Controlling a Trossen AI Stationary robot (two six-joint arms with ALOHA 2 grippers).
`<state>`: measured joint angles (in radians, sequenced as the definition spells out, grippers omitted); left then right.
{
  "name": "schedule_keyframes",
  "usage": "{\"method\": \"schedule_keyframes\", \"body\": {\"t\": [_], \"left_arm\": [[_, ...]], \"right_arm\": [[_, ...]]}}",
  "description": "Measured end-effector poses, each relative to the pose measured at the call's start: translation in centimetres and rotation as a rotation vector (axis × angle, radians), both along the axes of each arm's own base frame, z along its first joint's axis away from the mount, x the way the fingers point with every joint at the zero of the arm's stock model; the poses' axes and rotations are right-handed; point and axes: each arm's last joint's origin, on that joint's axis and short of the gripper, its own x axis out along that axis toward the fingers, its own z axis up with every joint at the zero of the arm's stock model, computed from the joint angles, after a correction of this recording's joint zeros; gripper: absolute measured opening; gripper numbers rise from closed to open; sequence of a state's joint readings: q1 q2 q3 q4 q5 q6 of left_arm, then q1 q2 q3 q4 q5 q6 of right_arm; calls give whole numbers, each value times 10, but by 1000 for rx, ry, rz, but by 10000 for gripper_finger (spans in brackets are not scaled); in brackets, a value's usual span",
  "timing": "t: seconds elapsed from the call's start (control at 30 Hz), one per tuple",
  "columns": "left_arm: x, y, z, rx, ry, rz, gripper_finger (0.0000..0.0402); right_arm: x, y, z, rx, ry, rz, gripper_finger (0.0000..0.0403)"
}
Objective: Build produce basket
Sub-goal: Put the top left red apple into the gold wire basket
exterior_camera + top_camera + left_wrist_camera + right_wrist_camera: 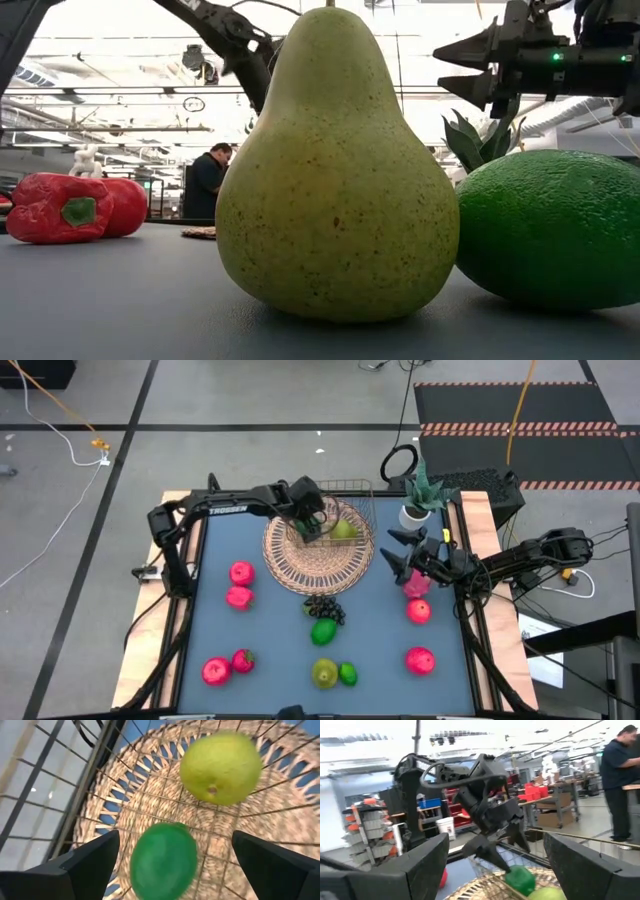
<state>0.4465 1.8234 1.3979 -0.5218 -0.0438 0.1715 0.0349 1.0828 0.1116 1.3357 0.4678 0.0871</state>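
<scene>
The basket [318, 550] is rectangular, of thin wire, and stands on a round tan woven mat at the table's far middle. A yellow-green fruit [220, 767] lies on its wire floor. My left gripper [312, 525] hangs open over the basket, slanting down. A green fruit [162, 860] sits between its fingers with a gap on each side; whether it rests on the wire I cannot tell. My right gripper [400, 555] waits open in the air beside the basket's right, pointing toward it. More produce lies on the blue mat.
A white pot with a green plant [416, 510] stands far right of the basket. Grapes [325, 608], a green fruit [323, 631], a pear [324, 673] and a lime [347, 674] lie nearer. Red and pink fruits [240, 585] lie left, others [419, 611] right.
</scene>
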Motion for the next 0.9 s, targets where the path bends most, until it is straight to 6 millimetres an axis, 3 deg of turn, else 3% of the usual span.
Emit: {"method": "schedule_keyframes", "body": {"t": [0.27,0.4,0.67,0.9], "left_arm": [[-34,-26,49,27,-46,6,375],[-58,-52,43,-16,-42,55,345],[-126,-101,19,-26,-18,232,288],[-176,-111,15,37,-29,354,276]], "right_arm": [[0,0,0,-48,19,2,322],[6,4,9,-109,-6,117,322],[22,8,22,-162,29,252,322],[39,8,34,-203,129,244,322]]}}
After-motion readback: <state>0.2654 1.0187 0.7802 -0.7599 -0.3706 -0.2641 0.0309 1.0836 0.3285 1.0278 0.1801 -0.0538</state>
